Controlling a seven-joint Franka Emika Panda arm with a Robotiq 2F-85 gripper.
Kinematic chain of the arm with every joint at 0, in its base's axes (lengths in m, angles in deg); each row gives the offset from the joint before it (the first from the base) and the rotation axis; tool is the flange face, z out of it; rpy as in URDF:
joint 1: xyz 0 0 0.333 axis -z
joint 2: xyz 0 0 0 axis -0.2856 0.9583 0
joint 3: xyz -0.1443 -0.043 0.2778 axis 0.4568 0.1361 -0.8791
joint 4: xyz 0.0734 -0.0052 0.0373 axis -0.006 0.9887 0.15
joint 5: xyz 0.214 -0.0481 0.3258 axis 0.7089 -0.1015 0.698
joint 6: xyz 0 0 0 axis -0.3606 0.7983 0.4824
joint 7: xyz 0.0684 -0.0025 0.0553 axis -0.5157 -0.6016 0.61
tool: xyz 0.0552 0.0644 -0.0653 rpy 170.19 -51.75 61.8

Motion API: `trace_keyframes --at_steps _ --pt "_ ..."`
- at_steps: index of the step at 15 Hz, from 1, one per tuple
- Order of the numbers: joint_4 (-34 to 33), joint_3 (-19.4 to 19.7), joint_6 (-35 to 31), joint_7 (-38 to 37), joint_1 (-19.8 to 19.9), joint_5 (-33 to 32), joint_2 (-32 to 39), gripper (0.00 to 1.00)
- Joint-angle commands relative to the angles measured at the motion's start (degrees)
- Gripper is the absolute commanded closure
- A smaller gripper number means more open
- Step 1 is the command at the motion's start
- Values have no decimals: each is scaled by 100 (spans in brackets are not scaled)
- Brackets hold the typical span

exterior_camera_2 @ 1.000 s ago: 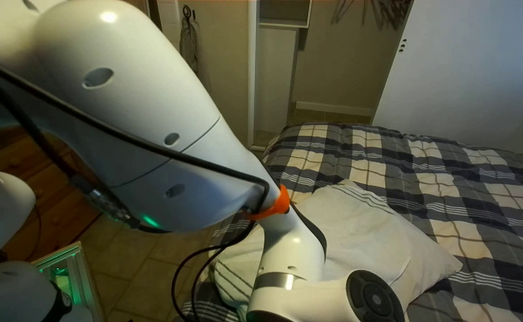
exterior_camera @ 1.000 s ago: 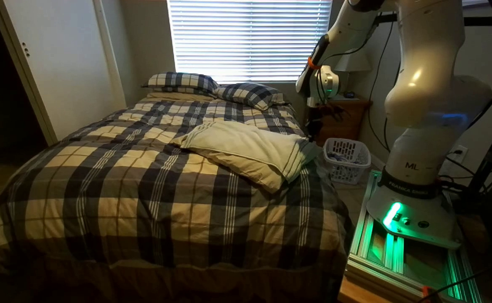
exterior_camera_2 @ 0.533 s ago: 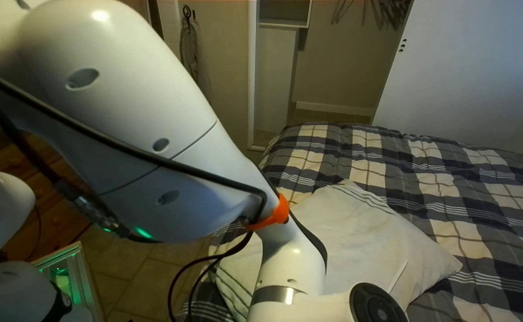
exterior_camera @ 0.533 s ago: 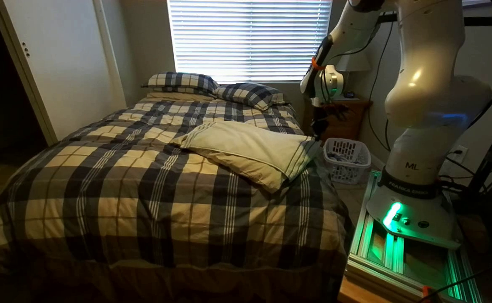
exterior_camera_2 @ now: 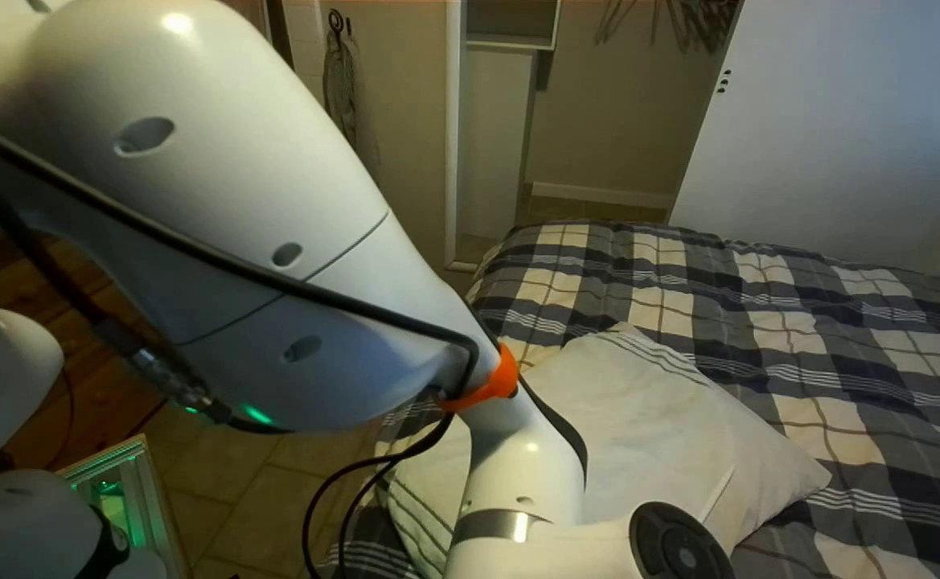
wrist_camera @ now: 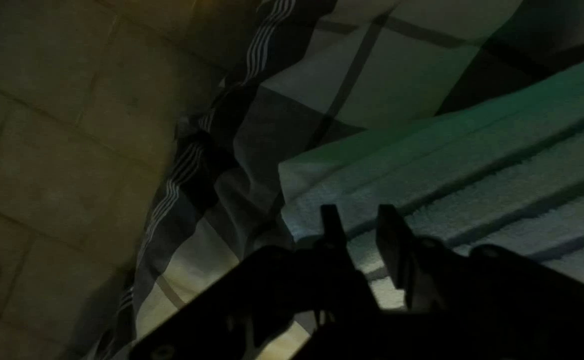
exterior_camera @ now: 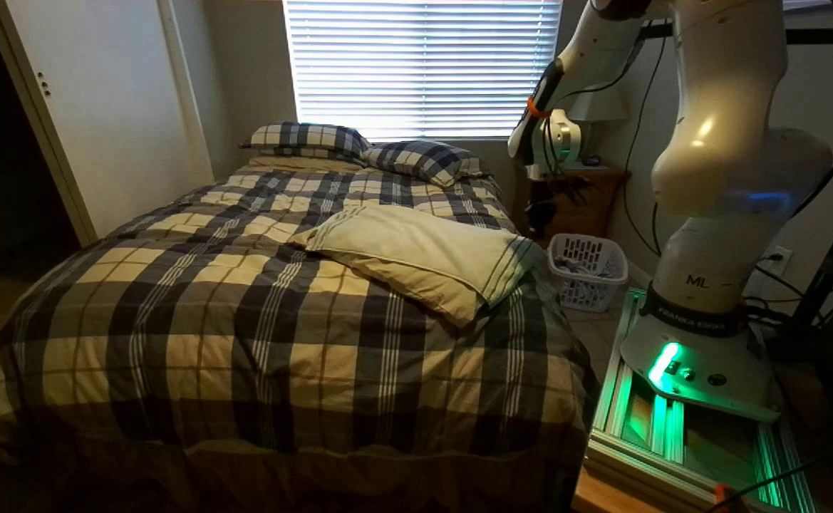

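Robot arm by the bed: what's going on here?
The arm has its end effector over the striped end of a pale cloth, which lies over what looks like a pillow on the plaid bed. The jaws stand apart with nothing visibly gripped; contact with the cloth can't be judged.
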Motion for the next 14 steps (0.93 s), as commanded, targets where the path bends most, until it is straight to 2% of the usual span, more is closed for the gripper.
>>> trace_keyframes --at_steps 1,7,14 --pt "195 46 252 -88 -138 -195 -519 43" --pt "480 338 516 -463 -815 -931 -1527 2" --pt "500 398 907 -1437 -1550 -1900 -2227 0"
